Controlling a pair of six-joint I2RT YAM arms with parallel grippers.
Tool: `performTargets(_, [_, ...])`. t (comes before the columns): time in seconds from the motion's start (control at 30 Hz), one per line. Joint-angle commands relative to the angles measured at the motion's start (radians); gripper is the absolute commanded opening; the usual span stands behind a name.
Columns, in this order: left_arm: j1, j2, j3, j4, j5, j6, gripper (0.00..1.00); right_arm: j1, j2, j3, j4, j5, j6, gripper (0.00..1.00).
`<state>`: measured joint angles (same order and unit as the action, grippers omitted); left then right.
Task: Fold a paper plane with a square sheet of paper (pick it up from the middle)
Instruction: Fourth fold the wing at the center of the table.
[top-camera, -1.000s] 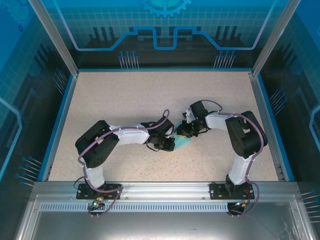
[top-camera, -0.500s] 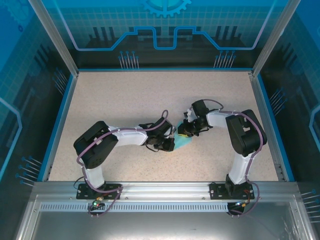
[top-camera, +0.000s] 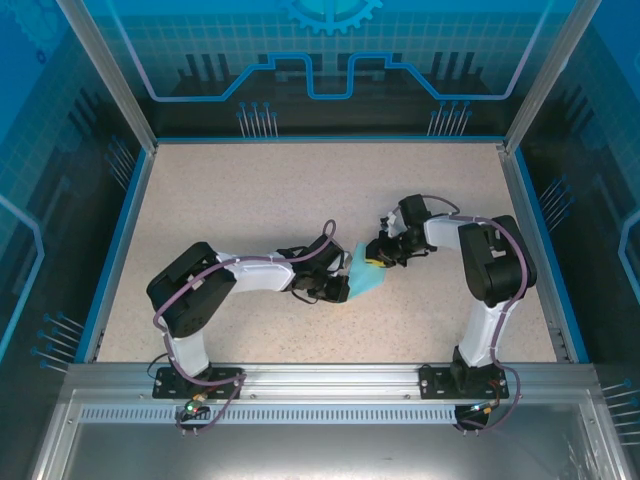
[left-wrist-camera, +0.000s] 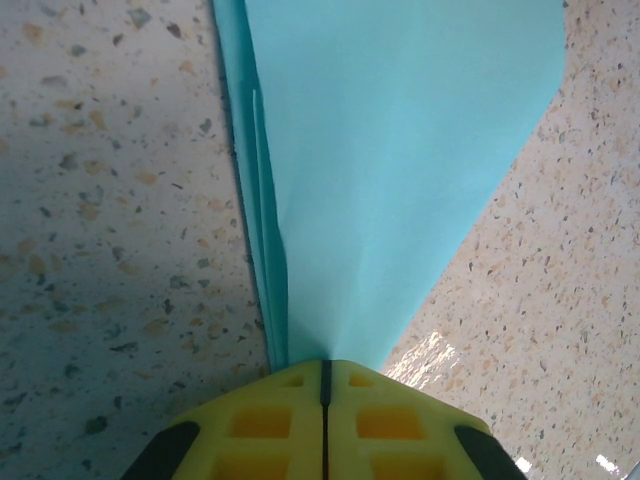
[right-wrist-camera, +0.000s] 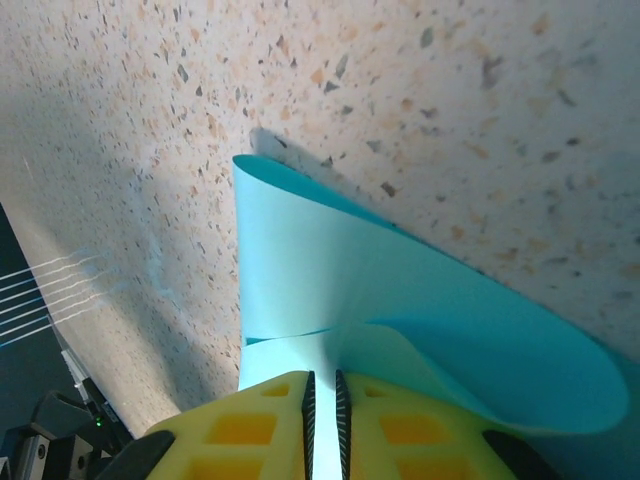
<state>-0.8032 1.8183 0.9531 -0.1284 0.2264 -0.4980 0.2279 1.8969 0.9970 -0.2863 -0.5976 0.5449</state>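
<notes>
While both arms converge near the middle of the surface (top-camera: 250, 190), the sheet of paper (top-camera: 367, 282) spans the short gap between them. It is already doubled over into a narrower, tapering form.

The left end effector (left-wrist-camera: 324, 378) is fully closed. Its yellow pads meet along a thin seam, and the stacked layers of the sheet emerge from that seam and widen away from it. The right end effector (right-wrist-camera: 322, 388) is closed to a narrow slit with a strip of the sheet pinched in it. Beyond its pads the paper bows out in a loose curl above the surface.

Governing relation: the sheet extends straight ahead of the left end effector, toward the far right in the overhead view. Its long axis runs from one grip to the other. The right end effector holds the far end and the left holds the near end. Neither arm is nearer, since both are in contact. In the left wrist view the layered edges lie on the left side.

Assessment: the next crease likely depends on keeping this axis taut. If either grip advances along it, the curl at the right end would probably deepen rather than flatten.
</notes>
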Motion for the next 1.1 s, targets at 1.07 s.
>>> performTargets(1.07, [0.045,0.222,0.359,-0.235,0.006,0.029,0.13,-0.058,0.031,-0.011,0.029,0.085,-0.043,0.16])
